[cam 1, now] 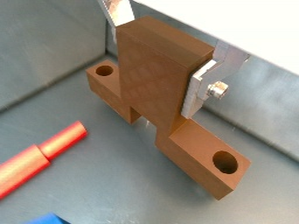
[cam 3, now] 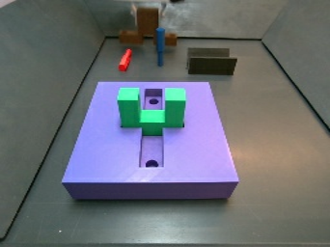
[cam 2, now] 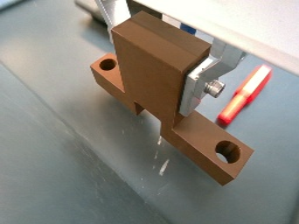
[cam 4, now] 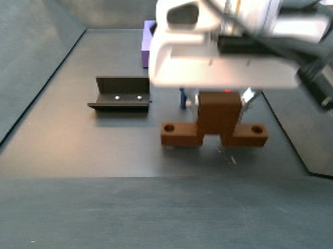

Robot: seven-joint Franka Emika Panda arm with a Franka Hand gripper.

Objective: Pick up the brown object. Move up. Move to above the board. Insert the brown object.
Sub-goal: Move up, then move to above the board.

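Down at the far end of the tabletop (cam 3: 39, 145), the tool (cam 2: 163, 61) is clamped on the upright middle block of the brown object (cam 2: 158, 83), its silver fingers (cam 2: 201, 83) pressed against opposite faces in both wrist views. That rust-brown piece (cam 4: 215, 124) hangs above the grey floor, its two low arms reaching out sideways, each with a round hole. Just beside it lies a small red stick (cam 1: 41, 156), apart from it. In a side view the violet-blue board (cam 3: 154, 145) lies well apart, nearer the camera, carrying its green U-shaped block (cam 3: 152, 108) over the central groove. Close to the brown piece stands the fixture (cam 4: 121, 94).
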